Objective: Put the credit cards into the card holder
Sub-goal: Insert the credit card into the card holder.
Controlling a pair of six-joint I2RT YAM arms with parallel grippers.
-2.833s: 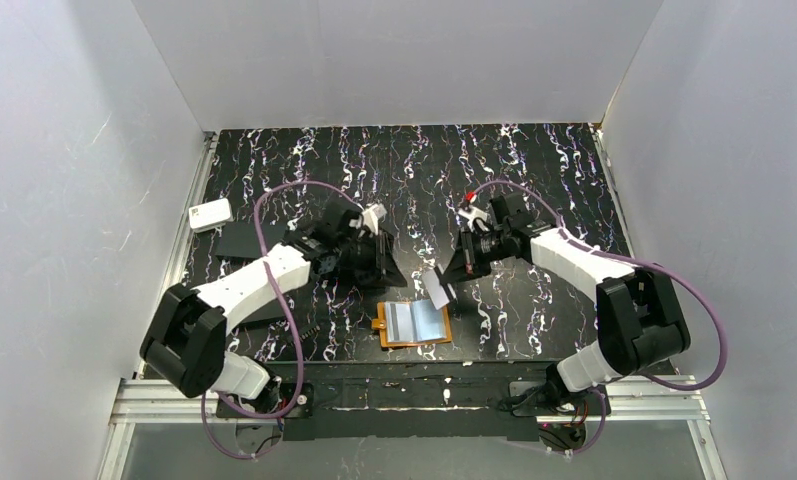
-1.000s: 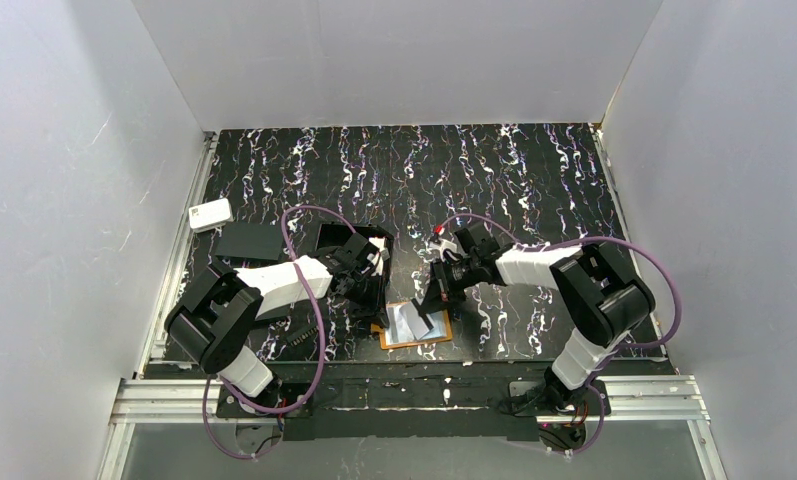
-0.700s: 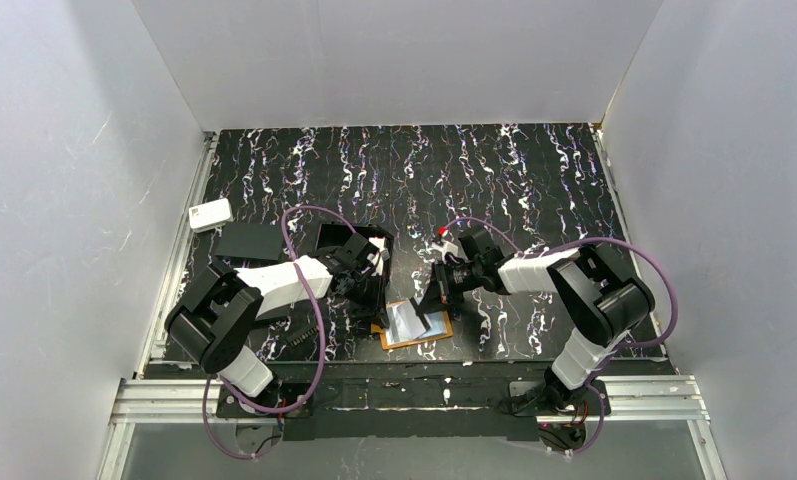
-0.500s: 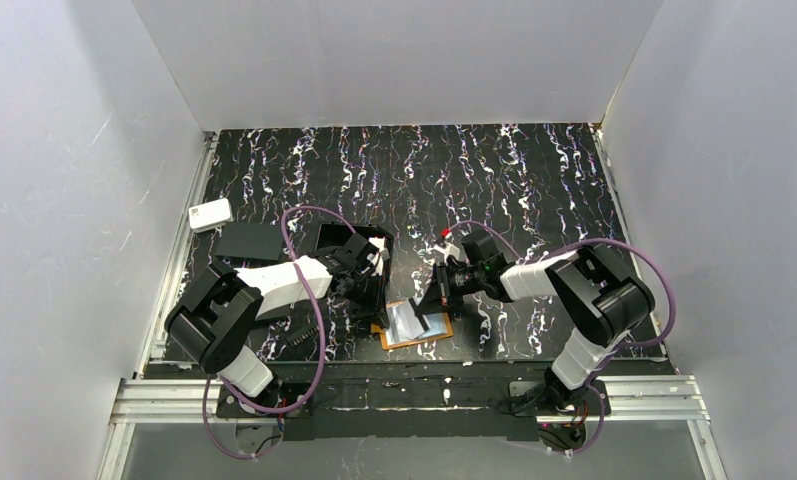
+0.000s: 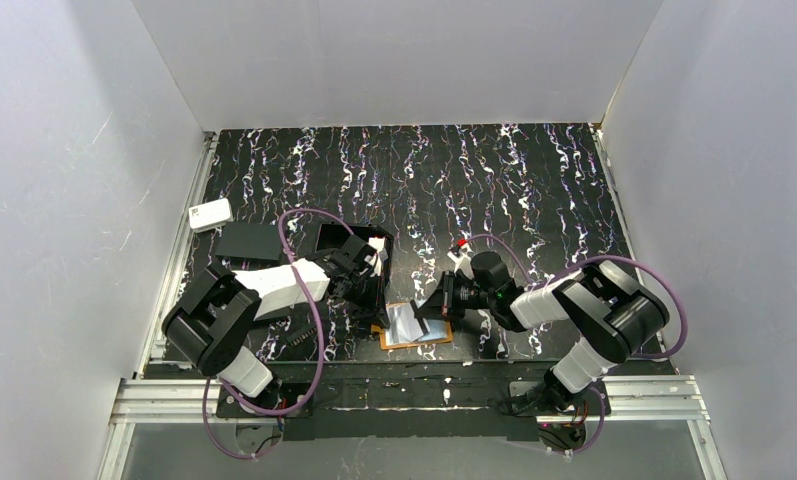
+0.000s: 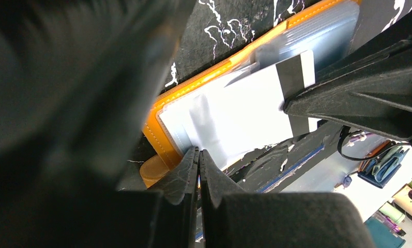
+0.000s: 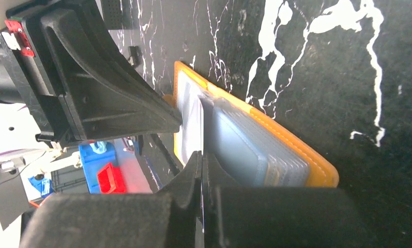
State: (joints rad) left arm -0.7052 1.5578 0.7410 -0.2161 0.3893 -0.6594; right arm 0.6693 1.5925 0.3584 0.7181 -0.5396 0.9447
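The orange-tan card holder (image 5: 435, 336) lies open near the table's front edge, its pale pockets up. My right gripper (image 5: 432, 310) is shut on a white credit card (image 5: 411, 320) with a dark stripe, which lies slanted over the pockets. In the left wrist view that card (image 6: 240, 113) covers the holder (image 6: 193, 85). My left gripper (image 5: 377, 308) is shut, and its tips (image 6: 198, 152) rest at the holder's left edge beside the tab. In the right wrist view the right gripper (image 7: 201, 157) pinches the card's edge (image 7: 193, 129) above the holder (image 7: 296, 150). No other cards show.
Behind the left arm stands a black open box tray (image 5: 324, 240). A flat black rectangle (image 5: 251, 242) and a white rounded box (image 5: 210, 214) lie at the left. A small black part (image 5: 299, 338) sits near the left arm's base. White walls enclose the table.
My right arm has swung down and toward the near edge, and the card it holds has come lower and flatter over the holder. The left gripper has come down to the holder's left edge.
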